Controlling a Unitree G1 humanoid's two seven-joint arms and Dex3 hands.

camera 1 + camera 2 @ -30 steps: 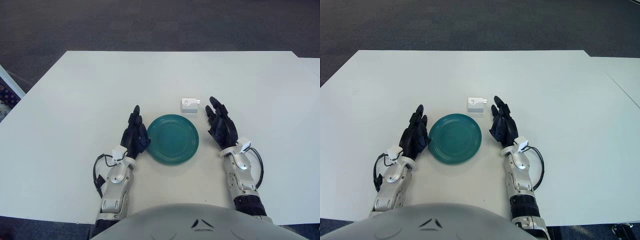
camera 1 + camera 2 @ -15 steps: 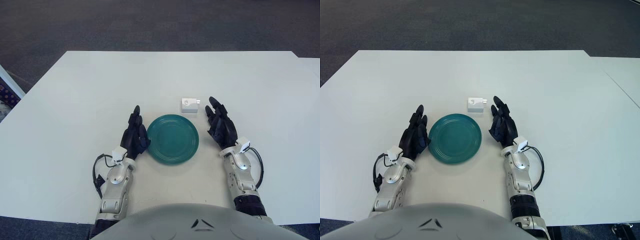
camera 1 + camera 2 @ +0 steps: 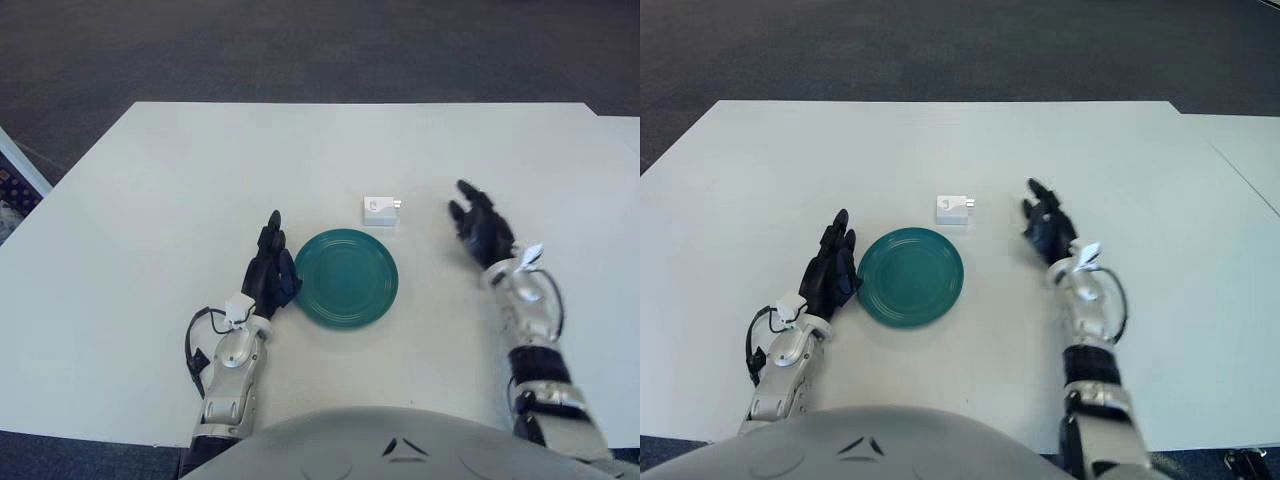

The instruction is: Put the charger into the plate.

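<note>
1. Step in hand: approach. The charger has not been picked up and the plate holds nothing, so the task stands at its beginning.

2. Charger: small white block with its plug end turned toward the right edge of the table. It lies flat, roughly midway between the left and right edges and nearer the far edge than the near one. It sits just beyond the plate's far rim, apart from it and touched by nothing.

3. Plate: round, teal, flat on the table about midway between the near and far edges, about centred between left and right.

4. Right hand: raised off the tabletop, on the right-edge side of the charger and well clear of it. Its dark fingers are spread and point toward the far edge, gripping nothing. The forearm rises steeply from the near edge, the white wrist section below the hand.

5. Left hand: parked on the table just beside the plate's left rim, fingers extended and relaxed, holding nothing.

6. Next move, as judged: the right hand should travel toward the left edge and descend over the charger, close its fingers across the block's sides, lift it, then carry it a short way toward the near edge and release it over the plate's centre.

7. Handling note: the block is small and low, so the fingers must reach nearly to the table surface to catch it.
</note>
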